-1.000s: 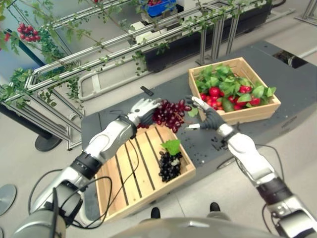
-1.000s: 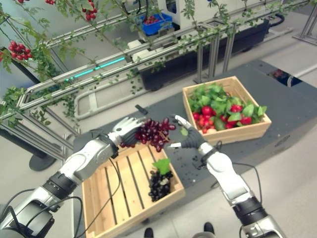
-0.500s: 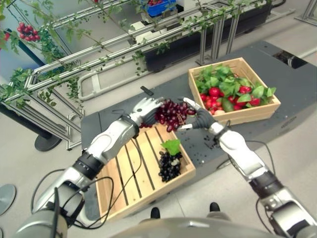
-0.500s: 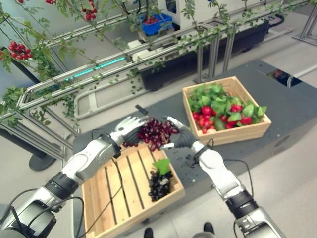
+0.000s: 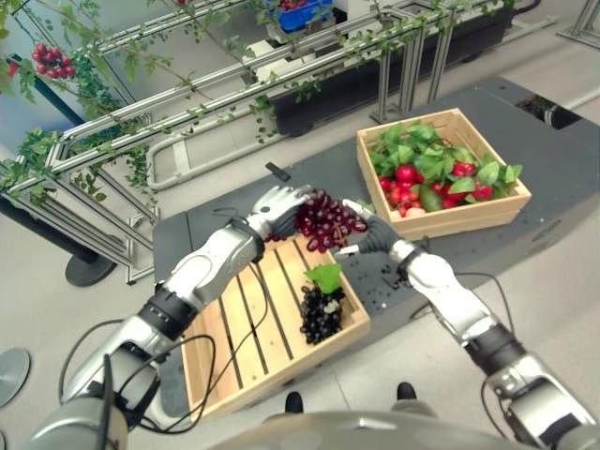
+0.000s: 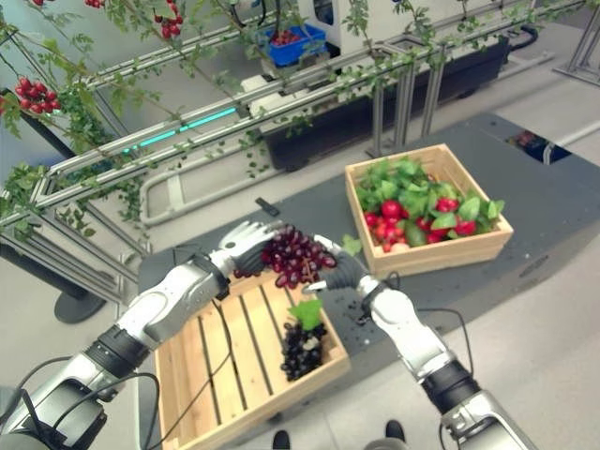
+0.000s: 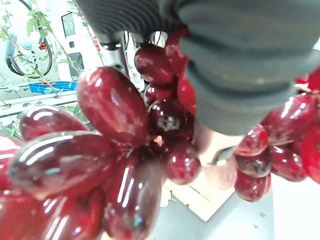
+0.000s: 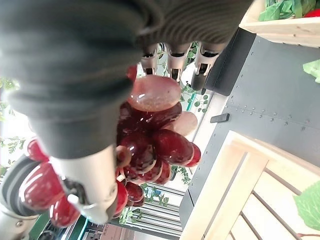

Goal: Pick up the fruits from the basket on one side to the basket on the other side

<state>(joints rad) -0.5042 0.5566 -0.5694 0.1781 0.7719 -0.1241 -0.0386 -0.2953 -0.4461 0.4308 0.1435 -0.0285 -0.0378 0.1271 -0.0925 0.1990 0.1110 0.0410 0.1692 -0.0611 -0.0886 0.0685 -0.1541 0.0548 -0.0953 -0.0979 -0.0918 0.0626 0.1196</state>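
Left robot hand point(image 5: 274, 207) curled round the far side of a bunch of red grapes point(image 5: 323, 219), holding it in the air above the far rim of the near slatted basket point(image 5: 246, 342). Same hold as a second ago, with the bunch hardly shifted.

Right robot hand point(image 5: 364, 230) now up against the other side of the bunch, fingers and thumb spread either side of the grapes and touching them. A second ago just clear of the fruit, over the dark surface point(image 5: 553, 169) between the two baskets; half a second ago just beside it; now closed in from the right, with the forearm drawn nearer to the near basket. Seen from the right wrist, fingers point(image 8: 172, 59) reaching over the top grapes and the thumb point(image 8: 90, 185) below, cupping the bunch; whether a firm clamp or only a light touch, cannot tell. From the left wrist, glossy red grapes point(image 7: 115, 150) pressed close against the dark ribbed cover.

Inside the near basket, a bunch of dark grapes point(image 5: 321, 312) with a green leaf point(image 5: 326, 276) on top, lying against the right-hand wall, unmoved. Far basket point(image 5: 487, 214) on the right, heaped with red fruit point(image 5: 406, 174) and green leaves point(image 5: 417, 142), unchanged. Small black object point(image 5: 277, 172) on the surface beyond the hands, in the same spot.
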